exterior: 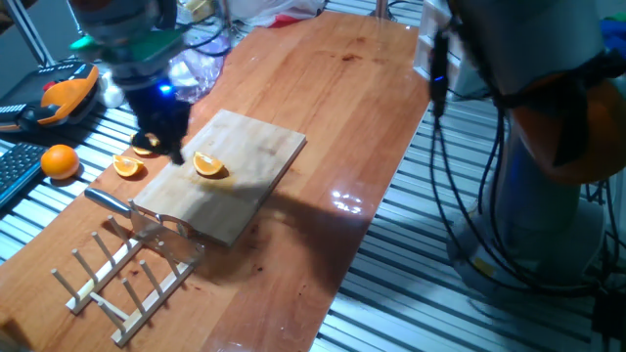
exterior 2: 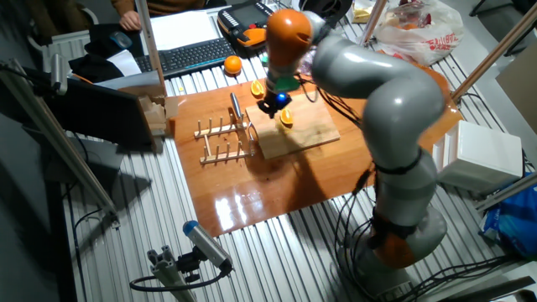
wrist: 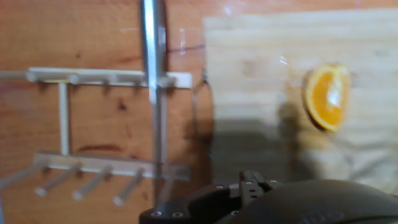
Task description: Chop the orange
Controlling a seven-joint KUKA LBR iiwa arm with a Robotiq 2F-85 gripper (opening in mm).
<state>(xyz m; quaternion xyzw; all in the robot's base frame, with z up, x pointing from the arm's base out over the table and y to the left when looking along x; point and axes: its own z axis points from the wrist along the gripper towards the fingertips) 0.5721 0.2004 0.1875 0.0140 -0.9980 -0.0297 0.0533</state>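
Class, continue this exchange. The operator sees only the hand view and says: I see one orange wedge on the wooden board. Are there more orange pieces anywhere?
Observer: Yes. A second wedge lies on the table, just off the board.
Operator: Anything else orange?
Observer: A whole orange sits off the table, beside a keyboard.
Operator: Where does the knife end?
Observer: The knife handle sticks out past the rack, on the second wedge's side.

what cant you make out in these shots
- Gripper: blurred in one fixed view, tiny in the other, cut off at the hand view's bottom edge; open or shut unclear.
- Knife: handle end runs off the hand view's top edge.
- Orange wedge: its underside lies hidden against the wooden board.
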